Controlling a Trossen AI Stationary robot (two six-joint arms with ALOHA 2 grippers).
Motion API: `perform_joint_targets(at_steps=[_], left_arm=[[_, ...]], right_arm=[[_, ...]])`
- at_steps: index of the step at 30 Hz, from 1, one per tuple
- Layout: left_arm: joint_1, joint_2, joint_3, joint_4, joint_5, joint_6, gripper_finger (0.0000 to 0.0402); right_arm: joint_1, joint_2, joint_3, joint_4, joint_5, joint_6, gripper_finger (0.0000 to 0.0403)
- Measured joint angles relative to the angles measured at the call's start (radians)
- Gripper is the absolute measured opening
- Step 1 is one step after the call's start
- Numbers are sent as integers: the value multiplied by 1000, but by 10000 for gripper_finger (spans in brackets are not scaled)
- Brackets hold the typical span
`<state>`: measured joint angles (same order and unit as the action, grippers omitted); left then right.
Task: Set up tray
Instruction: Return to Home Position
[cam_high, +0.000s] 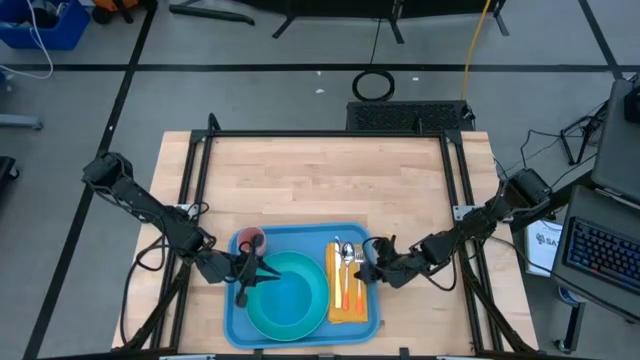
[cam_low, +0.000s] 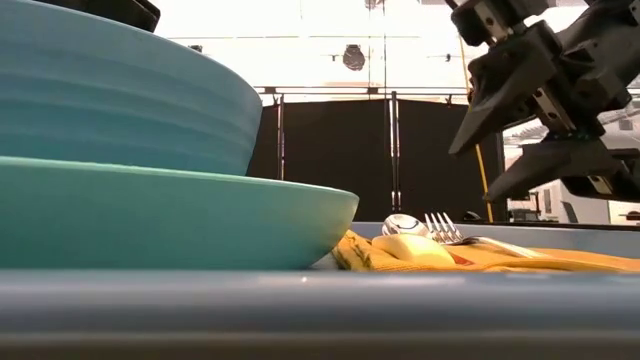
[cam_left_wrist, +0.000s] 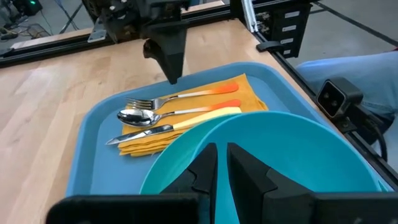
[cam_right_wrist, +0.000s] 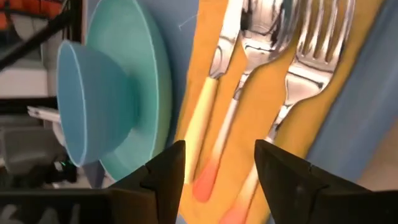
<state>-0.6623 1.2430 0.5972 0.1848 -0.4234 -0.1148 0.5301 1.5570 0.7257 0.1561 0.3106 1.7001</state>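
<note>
The blue tray lies at the table's near edge. On it sits a cyan plate with a blue bowl standing on it. To the right, a yellow napkin carries a fork, a spoon and a knife with orange and yellow handles. My left gripper is at the bowl's left side, nearly shut above it. My right gripper hovers open above the cutlery's far ends, touching nothing; it also shows in the low view. My left gripper holds nothing and hovers over the blue bowl on the table's left side, coming at it from the left. Nothing sits in the narrow gap between the two fingers. The bowl stands upright on the cyan plate.
A small pink cup stands at the tray's far left corner, close to my left gripper. Bare wooden table stretches from the tray to the far edge. A black frame borders the table on the left, right and far sides.
</note>
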Motion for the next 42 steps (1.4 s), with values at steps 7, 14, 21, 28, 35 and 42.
perform_joint_targets(at_steps=[7,14,21,28,35,42], left_arm=[[1,0,0,6,-17,-2,42],[8,0,0,98,-23,90,42],[51,-14,0,177,33,191,42],[126,-95,0,160,116,207,6],[165,-260,0,77,108,212,4],[170,-481,0,-82,108,210,6]], right_arm=[[0,0,0,-12,4,-236,79],[-52,0,0,-3,7,-563,6],[-126,-30,0,-12,3,-808,1],[-187,-236,0,-67,5,-1062,0],[-216,-513,0,-165,20,-1261,0],[-214,-722,0,-280,57,-1375,0]])
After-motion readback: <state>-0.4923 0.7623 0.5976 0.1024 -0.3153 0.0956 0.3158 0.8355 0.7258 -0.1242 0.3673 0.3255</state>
